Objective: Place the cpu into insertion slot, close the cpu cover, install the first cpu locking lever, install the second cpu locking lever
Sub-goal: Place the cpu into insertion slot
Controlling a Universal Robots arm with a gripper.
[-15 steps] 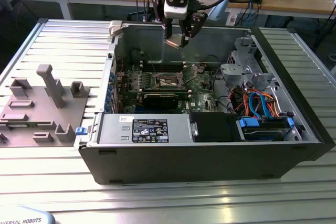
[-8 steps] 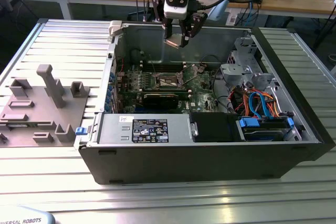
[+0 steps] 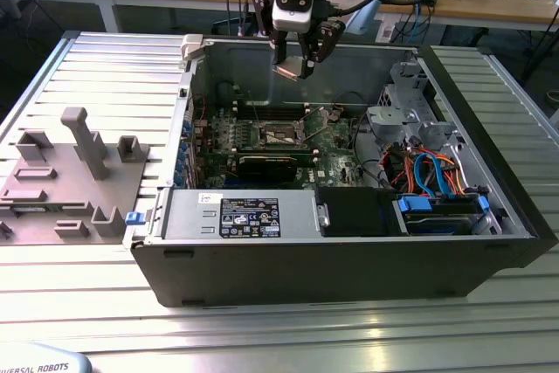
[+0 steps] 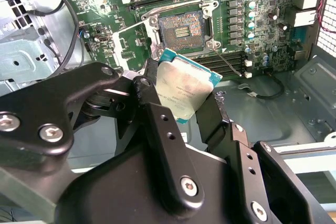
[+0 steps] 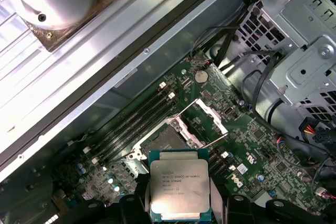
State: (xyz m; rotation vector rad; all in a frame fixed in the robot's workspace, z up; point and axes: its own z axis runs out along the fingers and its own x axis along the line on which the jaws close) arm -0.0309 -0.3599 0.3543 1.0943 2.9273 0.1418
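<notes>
Here the jaws clamp the cpu (image 5: 180, 190), hiding its side edges.

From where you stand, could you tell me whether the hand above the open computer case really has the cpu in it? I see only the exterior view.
Observer: Yes. In both wrist views the hand is shut on the cpu, pinching it by two opposite edges.
Operator: Thank you. Is the insertion slot free?
Observer: In the second wrist view the insertion slot is bare. Its contact field is exposed and nothing is seated in it.
Operator: And the cpu cover?
Observer: In the first wrist view the cpu cover is swung open, to one side of the slot.
</notes>
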